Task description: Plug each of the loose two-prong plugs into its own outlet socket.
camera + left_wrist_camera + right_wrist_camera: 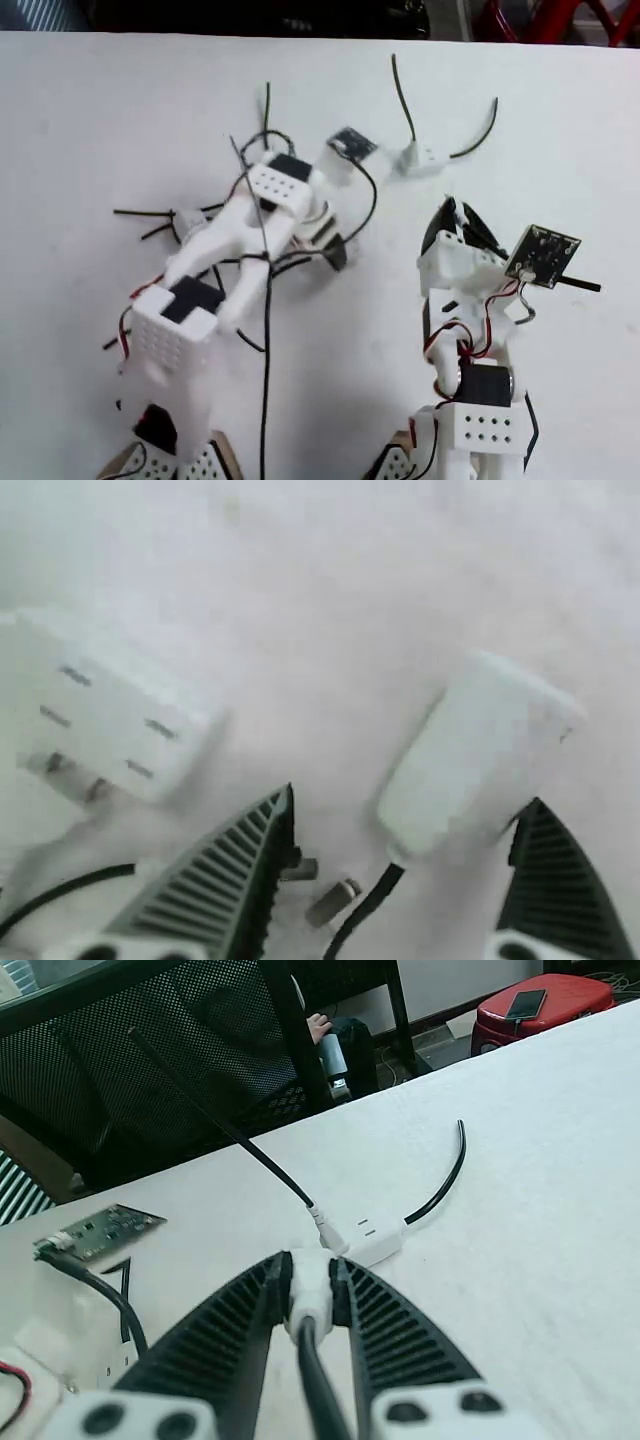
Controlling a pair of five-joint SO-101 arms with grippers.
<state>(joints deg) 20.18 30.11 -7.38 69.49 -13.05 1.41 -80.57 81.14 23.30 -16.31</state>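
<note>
My left gripper (pixel 410 798) is open low over the table, its black fingers (pixel 230 880) on either side of a white outlet socket with a black cord. Two metal prongs (pixel 322 888) lie near that cord. Beside it sits a white outlet block (pixel 110 715) with slots on its face. My right gripper (pixel 310 1265) is shut on a white plug (pixel 310 1300) whose black cord runs back toward the wrist. Just beyond stands a white outlet socket (pixel 378 1240) with cords coming off it. From above, the right gripper (pixel 462 222) sits below that socket (pixel 420 158).
Black cords (pixel 265 330) trail across the table around the left arm (pixel 240 235). Another white piece (pixel 190 222) with short black cords lies partly under that arm. The left arm's camera board (pixel 100 1230) is near the socket. Chairs and a red box stand past the far table edge (pixel 420 1075).
</note>
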